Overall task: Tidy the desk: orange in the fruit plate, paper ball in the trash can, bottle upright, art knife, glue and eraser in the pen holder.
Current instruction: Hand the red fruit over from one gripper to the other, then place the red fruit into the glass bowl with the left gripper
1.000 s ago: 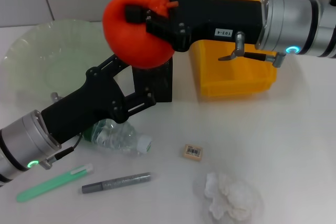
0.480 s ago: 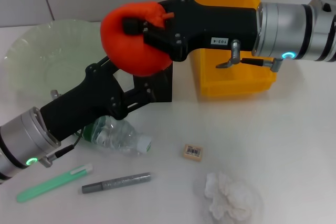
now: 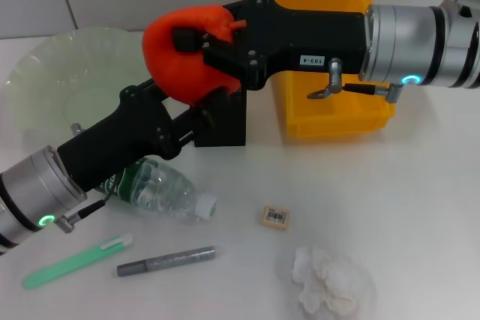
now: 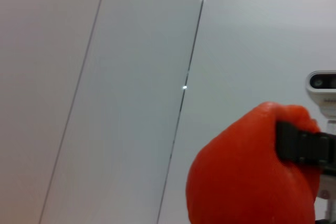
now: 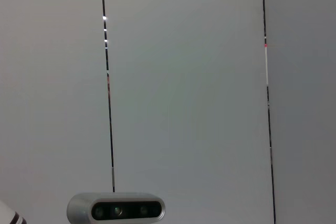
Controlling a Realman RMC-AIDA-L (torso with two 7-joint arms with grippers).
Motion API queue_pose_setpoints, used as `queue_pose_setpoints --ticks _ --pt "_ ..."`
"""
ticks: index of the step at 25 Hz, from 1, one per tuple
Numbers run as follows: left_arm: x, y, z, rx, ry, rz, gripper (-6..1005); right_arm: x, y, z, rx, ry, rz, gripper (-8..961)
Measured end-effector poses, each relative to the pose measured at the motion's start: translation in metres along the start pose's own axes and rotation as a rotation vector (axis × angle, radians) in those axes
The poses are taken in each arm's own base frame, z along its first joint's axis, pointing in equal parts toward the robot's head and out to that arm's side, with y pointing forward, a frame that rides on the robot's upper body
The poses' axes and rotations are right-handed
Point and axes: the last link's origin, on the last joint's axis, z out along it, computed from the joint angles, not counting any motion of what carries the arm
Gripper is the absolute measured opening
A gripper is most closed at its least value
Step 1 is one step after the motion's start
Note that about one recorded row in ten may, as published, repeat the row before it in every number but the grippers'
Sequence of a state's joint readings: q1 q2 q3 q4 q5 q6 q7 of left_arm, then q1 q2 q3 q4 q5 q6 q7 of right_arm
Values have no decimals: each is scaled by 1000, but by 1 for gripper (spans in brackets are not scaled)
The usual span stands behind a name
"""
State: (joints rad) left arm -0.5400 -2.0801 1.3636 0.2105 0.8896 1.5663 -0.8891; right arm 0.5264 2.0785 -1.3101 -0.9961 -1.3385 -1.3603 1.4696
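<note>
My right gripper [image 3: 196, 41] is shut on the red-orange orange [image 3: 176, 61] and holds it in the air above the black mesh pen holder [image 3: 225, 129]. The orange also shows in the left wrist view [image 4: 236, 177], with a black finger across it. My left gripper [image 3: 191, 104] reaches up from the lower left to just beneath the orange, its jaws spread. The pale green fruit plate [image 3: 60, 80] is at the back left. The bottle [image 3: 161, 192] lies on its side. The eraser [image 3: 275, 216], the paper ball [image 3: 326, 279], a green art knife [image 3: 75, 260] and a grey glue stick [image 3: 165, 261] lie on the table.
The yellow trash can [image 3: 337, 110] stands at the back right, behind my right arm. The right wrist view shows only a tiled wall and a camera bar [image 5: 115, 211].
My right gripper has carried the orange slightly left. My left gripper has shifted slightly under the orange, uncovering more of the lying bottle.
</note>
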Motion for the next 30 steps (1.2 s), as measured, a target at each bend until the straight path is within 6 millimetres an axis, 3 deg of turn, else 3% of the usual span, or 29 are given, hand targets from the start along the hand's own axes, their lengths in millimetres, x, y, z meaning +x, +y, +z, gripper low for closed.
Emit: queue_pose_setpoints --ticks 2,7,14,18,25,27,28,29,30 --pt "-1 -3 0 17 -5 4 716 0 0 -1 2 -1 4 91" --pt "2 -1 1 2 3 33 520 0 -2 -2 12 -8 13 95" --pt "4 -1 3 -11 2 41 432 1 -2 -4 20 -11 17 100" --pt "4 -2 3 -7 4 43 384 1 -1 -5 21 -14 18 291" --pt "3 -4 3 11 -2 44 317 -12 5 -18 23 -82 -7 441" --pt "2 -7 1 32 -12 54 298 -23 9 -36 43 -159 -23 483" --pt "2 -7 1 32 -12 54 289 -23 9 -36 43 -159 -23 505" --pt "2 -15 -1 76 -29 78 279 -30 11 -55 67 -225 -30 526" --pt "3 -17 -2 91 -33 84 270 -30 11 -55 67 -225 -30 601"
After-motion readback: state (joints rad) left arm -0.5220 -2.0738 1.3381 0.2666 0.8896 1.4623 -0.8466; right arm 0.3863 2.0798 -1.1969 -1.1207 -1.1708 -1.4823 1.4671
